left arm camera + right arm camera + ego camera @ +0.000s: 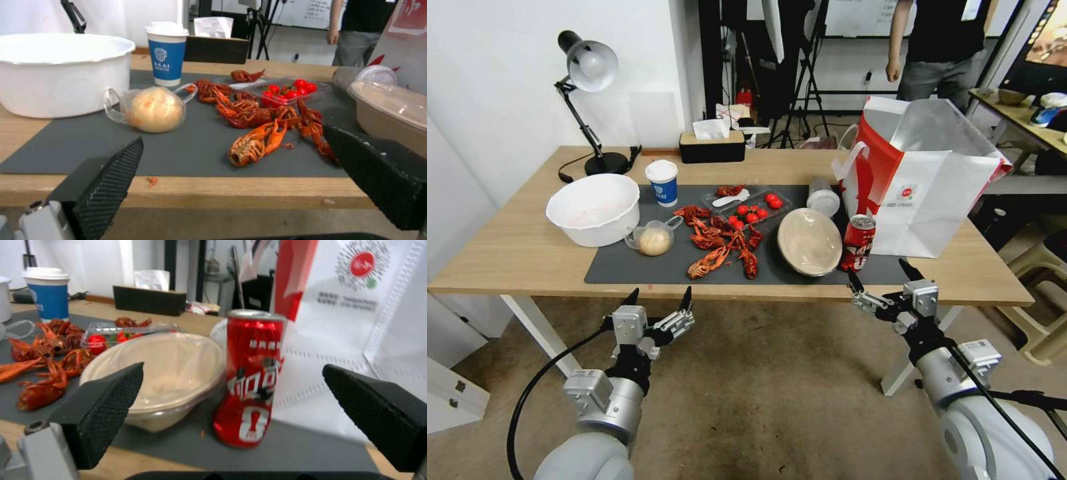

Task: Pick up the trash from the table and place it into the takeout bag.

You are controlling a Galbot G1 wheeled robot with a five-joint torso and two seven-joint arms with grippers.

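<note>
On the table (pixel 514 253) a dark mat holds the trash: a red soda can (pixel 859 243) (pixel 250 378), a beige oval bowl (pixel 810 241) (pixel 164 370) (pixel 393 111), a clear white-lidded cup (pixel 823 197) lying on its side, a blue-and-white paper cup (pixel 662 181) (pixel 167 53) (pixel 46 293), and a small clear handled bag with a beige bun (pixel 652 238) (pixel 153 108). The white takeout bag (pixel 924 180) (pixel 356 316) with red sides stands open at the right, behind the can. My right gripper (pixel 884 279) hangs open just off the table's front edge, facing the can. My left gripper (pixel 659 299) is open just off the front edge.
Red crayfish shells (pixel 720 243) and a clear tray of cherry tomatoes (pixel 754 207) lie mid-mat. A large white bowl (pixel 594 208) sits at the left, with a desk lamp (pixel 587 73) and a black tissue box (pixel 712 143) at the back. Stools stand to the right.
</note>
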